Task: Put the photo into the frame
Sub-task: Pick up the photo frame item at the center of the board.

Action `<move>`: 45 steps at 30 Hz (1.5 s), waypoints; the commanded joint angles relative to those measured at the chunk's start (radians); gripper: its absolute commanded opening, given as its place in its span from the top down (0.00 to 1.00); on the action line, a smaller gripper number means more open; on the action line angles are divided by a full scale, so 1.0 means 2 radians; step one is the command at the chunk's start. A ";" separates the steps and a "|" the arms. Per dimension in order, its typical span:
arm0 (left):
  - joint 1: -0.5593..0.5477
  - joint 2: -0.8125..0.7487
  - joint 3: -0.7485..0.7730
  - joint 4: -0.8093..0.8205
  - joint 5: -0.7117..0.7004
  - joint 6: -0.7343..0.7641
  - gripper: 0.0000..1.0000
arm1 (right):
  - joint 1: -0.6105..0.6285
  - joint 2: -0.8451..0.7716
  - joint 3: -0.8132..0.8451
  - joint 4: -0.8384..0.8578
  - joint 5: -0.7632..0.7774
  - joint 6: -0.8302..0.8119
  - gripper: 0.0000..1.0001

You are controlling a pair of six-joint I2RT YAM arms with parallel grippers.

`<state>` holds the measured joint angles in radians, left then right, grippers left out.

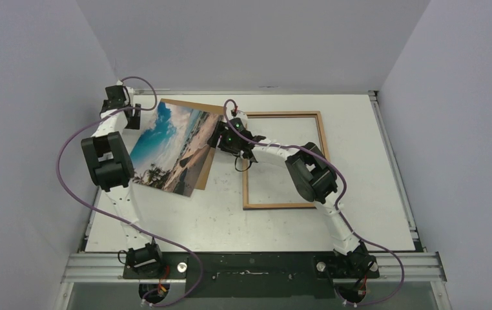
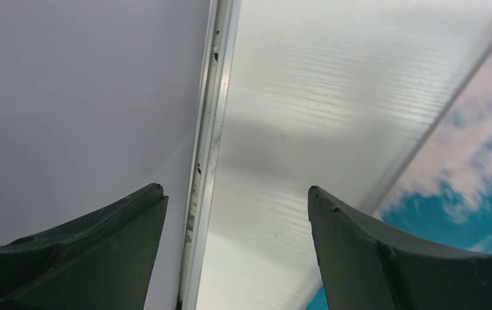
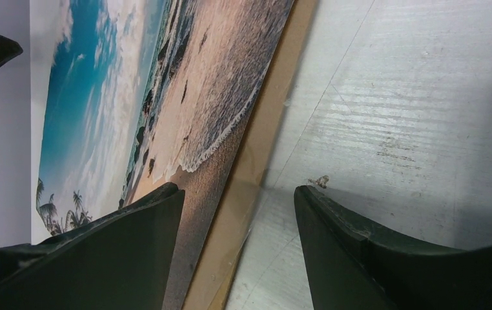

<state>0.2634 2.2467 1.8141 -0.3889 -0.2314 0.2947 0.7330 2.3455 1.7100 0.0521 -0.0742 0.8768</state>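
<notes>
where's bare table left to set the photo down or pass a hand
Bare table runs along the near side, between the photo and frame and the arm bases. A narrower strip lies right of the frame. Crowded: the gap between photo and frame, where the right gripper sits.

Three views: one overhead, two wrist-mounted.
Overhead looks down from behind the arm bases; both wrist cameras sit close, sharing the photo (image 3: 101,97) beside their fingers (image 3: 372,258).

Photo (image 1: 166,145) lies on board (image 1: 198,105), left of frame (image 1: 279,206).
</notes>
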 commanded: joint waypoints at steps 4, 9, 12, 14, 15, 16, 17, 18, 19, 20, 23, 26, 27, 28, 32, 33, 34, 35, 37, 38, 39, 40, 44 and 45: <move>-0.004 0.053 0.048 0.005 -0.036 0.006 0.21 | 0.007 -0.021 -0.017 0.007 0.010 0.022 0.35; -0.005 0.069 0.057 -0.021 -0.017 0.004 0.21 | 0.009 -0.019 -0.017 0.008 0.022 0.033 0.34; -0.008 0.067 0.053 -0.037 0.005 -0.001 0.21 | 0.007 -0.015 -0.014 0.011 0.033 0.039 0.33; -0.011 0.060 0.043 -0.040 0.024 0.004 0.21 | 0.006 -0.010 -0.011 0.013 0.034 0.047 0.33; -0.013 0.057 0.039 -0.044 0.033 0.007 0.21 | 0.006 -0.008 -0.011 0.014 0.034 0.050 0.33; -0.015 0.055 0.037 -0.050 0.043 0.009 0.21 | 0.005 -0.007 -0.011 0.015 0.035 0.055 0.33; -0.016 0.053 0.035 -0.056 0.052 0.010 0.21 | 0.005 -0.008 -0.012 0.016 0.035 0.058 0.33; -0.017 0.050 0.034 -0.061 0.060 0.011 0.21 | 0.005 -0.008 -0.014 0.019 0.034 0.062 0.33; -0.017 0.048 0.032 -0.066 0.068 0.012 0.21 | 0.005 -0.009 -0.016 0.023 0.033 0.067 0.32; -0.018 0.046 0.031 -0.070 0.074 0.013 0.21 | 0.005 -0.009 -0.020 0.026 0.033 0.072 0.32; -0.020 0.041 0.021 -0.075 0.081 0.020 0.21 | 0.005 -0.007 -0.024 0.038 0.026 0.087 0.32; -0.021 0.037 0.009 -0.079 0.086 0.024 0.21 | 0.004 -0.003 -0.022 0.046 0.017 0.100 0.32; -0.021 0.036 0.005 -0.083 0.091 0.025 0.22 | 0.003 -0.002 -0.022 0.048 0.016 0.107 0.32; -0.021 0.035 0.000 -0.085 0.095 0.026 0.22 | 0.003 -0.001 -0.023 0.050 0.016 0.110 0.32; -0.021 0.023 -0.032 -0.082 0.110 0.032 0.22 | -0.001 -0.012 -0.046 0.079 0.019 0.136 0.32; -0.021 0.019 -0.040 -0.078 0.112 0.034 0.22 | -0.001 -0.015 -0.052 0.090 0.019 0.143 0.32; -0.022 0.013 -0.047 -0.075 0.113 0.037 0.22 | -0.002 -0.016 -0.053 0.096 0.018 0.148 0.32; -0.022 0.011 -0.051 -0.074 0.113 0.038 0.22 | -0.002 -0.015 -0.051 0.099 0.016 0.152 0.32; -0.022 0.011 -0.051 -0.077 0.113 0.039 0.22 | -0.001 -0.008 -0.039 0.104 0.010 0.157 0.32; -0.022 0.011 -0.051 -0.078 0.113 0.041 0.23 | 0.000 -0.004 -0.036 0.112 0.005 0.162 0.32; -0.022 0.011 -0.051 -0.080 0.114 0.042 0.23 | 0.000 -0.002 -0.036 0.124 -0.002 0.169 0.32; -0.022 0.011 -0.050 -0.082 0.115 0.043 0.23 | 0.001 0.000 -0.036 0.134 -0.007 0.174 0.32; -0.022 0.011 -0.048 -0.083 0.116 0.045 0.23 | 0.004 -0.012 -0.051 0.175 -0.019 0.181 0.33; -0.023 0.012 -0.046 -0.084 0.116 0.045 0.23 | 0.005 -0.018 -0.057 0.184 -0.020 0.183 0.33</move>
<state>0.2272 2.2608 1.7557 -0.4305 -0.0463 0.3710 0.7254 2.3489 1.6180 0.2588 -0.0574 1.1965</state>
